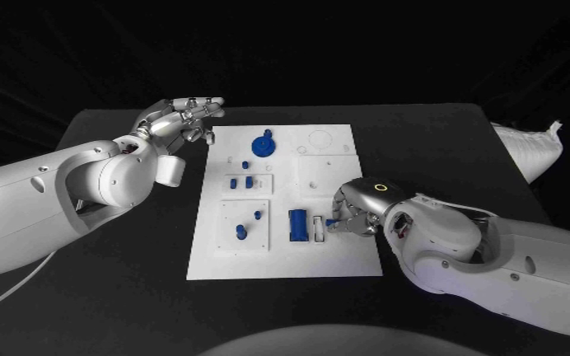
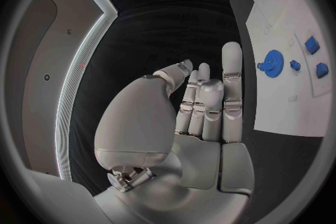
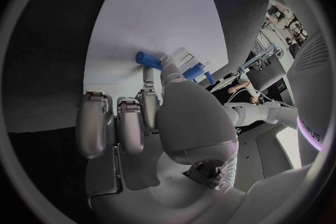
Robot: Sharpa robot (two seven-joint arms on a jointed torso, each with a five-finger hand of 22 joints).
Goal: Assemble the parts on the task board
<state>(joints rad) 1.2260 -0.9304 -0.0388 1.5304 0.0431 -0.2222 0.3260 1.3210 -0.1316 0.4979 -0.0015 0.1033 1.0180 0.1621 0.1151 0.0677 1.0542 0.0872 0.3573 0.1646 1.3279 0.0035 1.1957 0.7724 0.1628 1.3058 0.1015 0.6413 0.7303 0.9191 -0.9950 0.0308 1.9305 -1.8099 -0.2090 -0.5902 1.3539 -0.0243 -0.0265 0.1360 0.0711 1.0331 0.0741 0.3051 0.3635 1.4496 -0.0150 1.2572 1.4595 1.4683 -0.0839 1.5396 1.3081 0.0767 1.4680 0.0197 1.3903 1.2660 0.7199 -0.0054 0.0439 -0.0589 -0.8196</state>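
From my seat I've got a black counter (image 1: 131, 290), and the white task board (image 1: 285, 261) lies flat on it about mid-counter. Off at the far right edge there's a white bag-looking thing (image 1: 530, 147), can't tell what exactly.

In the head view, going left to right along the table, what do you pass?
Left hand → blue gear on the task board → blue rectangular block → right hand at the board's right edge, fingertips by a small blue piece → white bag at the table's right edge.
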